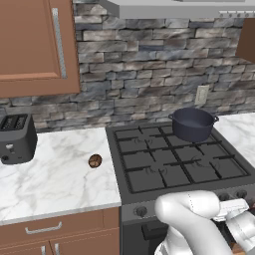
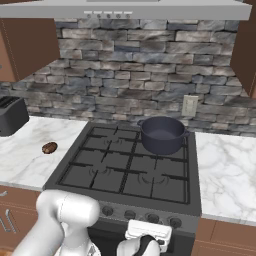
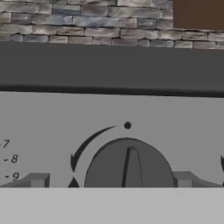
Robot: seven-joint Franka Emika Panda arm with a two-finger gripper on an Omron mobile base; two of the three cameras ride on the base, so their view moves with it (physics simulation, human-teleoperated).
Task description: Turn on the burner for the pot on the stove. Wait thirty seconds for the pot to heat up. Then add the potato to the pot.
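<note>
The dark blue-grey pot stands on the back right of the black stove and hides its burner. The brown potato lies on the marble counter left of the stove. My gripper is open, low in front of the stove's grey front panel. Its two fingertips stand on either side of a round knob without touching it. The knob's pointer stands upright toward a black dot. My white hand shows just below the knob row.
A black toaster stands at the counter's far left. More knobs line the front panel. Wood cabinets hang above and drawers sit below the counter. A stone wall with an outlet backs the stove.
</note>
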